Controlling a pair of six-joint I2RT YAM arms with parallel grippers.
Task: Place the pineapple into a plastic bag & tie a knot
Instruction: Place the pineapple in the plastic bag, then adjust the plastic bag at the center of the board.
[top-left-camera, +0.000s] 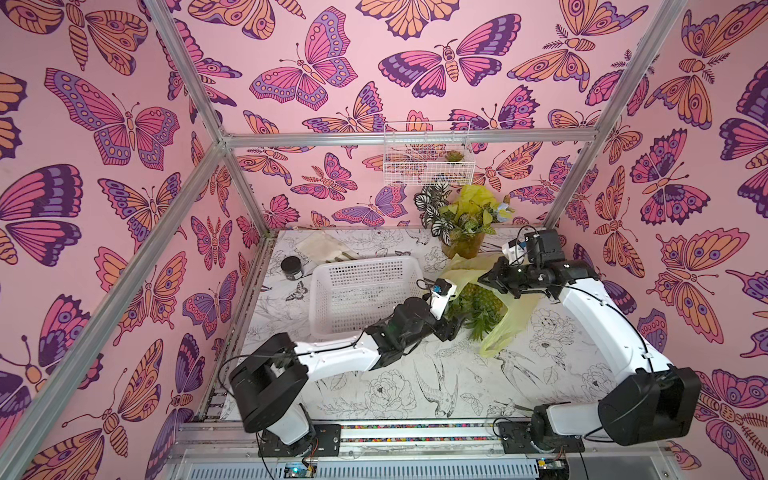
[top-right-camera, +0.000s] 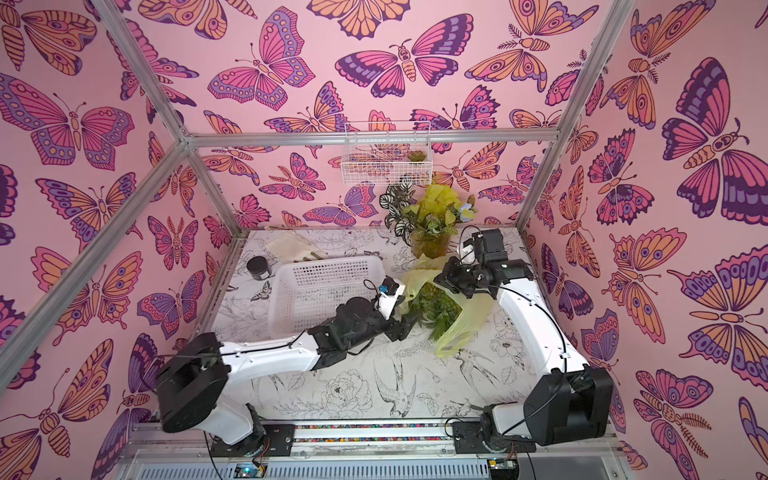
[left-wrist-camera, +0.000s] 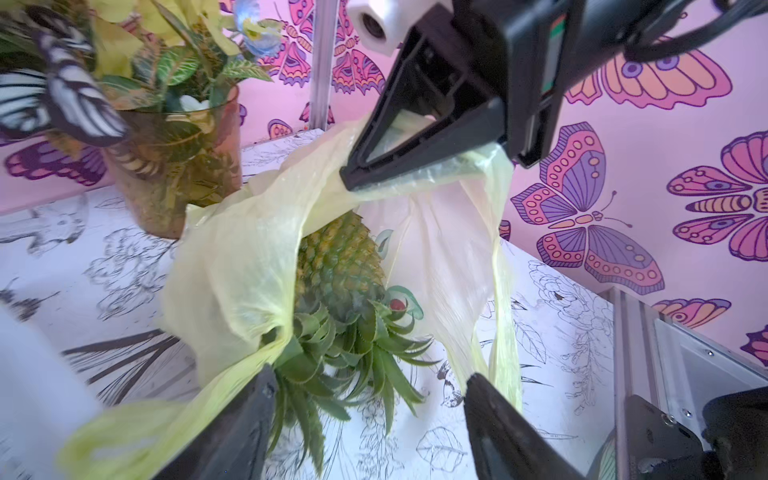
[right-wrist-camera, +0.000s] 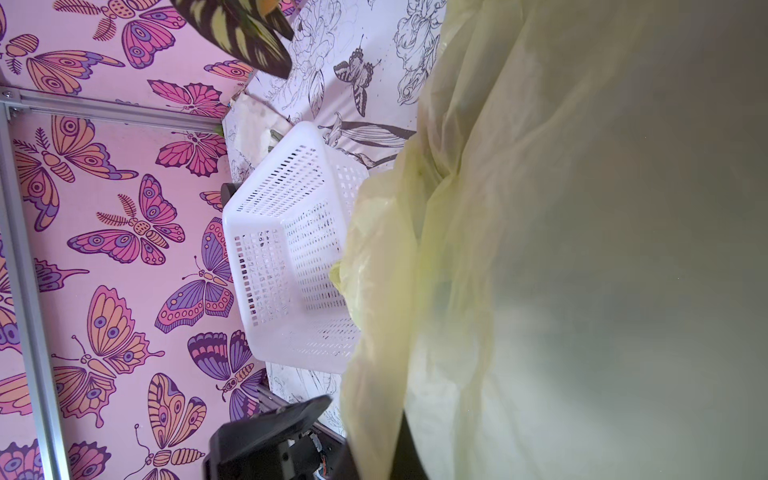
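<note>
1. The green-gold, rough-skinned pineapple (left-wrist-camera: 340, 257) lies on its side on the table (top-left-camera: 415, 374), a white top printed with black line drawings. Its body sits inside the mouth of the thin, translucent yellow-green plastic bag (left-wrist-camera: 232, 266), and its spiky leaf crown (left-wrist-camera: 353, 353) sticks out
2. The right gripper (left-wrist-camera: 351, 178) is clamped on the bag's upper rim and holds the mouth lifted above the fruit
3. The left gripper (left-wrist-camera: 368, 382) has its jaws spread wide on either side of the crown and holds nothing. One handle loop (left-wrist-camera: 124, 436) runs just beside one of its fingers, and the other handle strip (left-wrist-camera: 505, 332) hangs near the opposite finger
4. The fruit looks heavy and rigid, and its leaves are likely to bend or slip. A push on the base of the crown or on the rind should seat it deeper
5. The film is limp and slick, and it may tear on the leaf tips. The bunched handles are the best places to grip it
6. No knot is tied yet
7. A white perforated plastic basket (top-left-camera: 361, 291) stands near the bag, and a potted plant (top-left-camera: 461, 245) in an amber pot stands just beyond it
</note>
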